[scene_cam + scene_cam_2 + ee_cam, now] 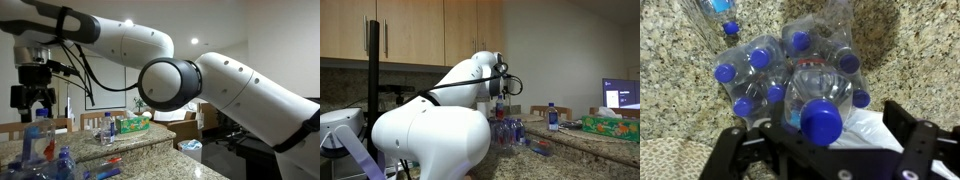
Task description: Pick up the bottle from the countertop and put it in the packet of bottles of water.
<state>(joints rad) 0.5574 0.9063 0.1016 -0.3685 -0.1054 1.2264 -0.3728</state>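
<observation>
You are at the placing step; the gripper (826, 135) has its jaws open at the bottle (810, 95), which stands upright with its blue cap toward the wrist camera. No brand or writing is legible.

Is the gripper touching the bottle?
Cannot tell. Wrist view shows the bottle sitting inside the gripper, but the contact points are hidden; both exterior views are too small.
</observation>
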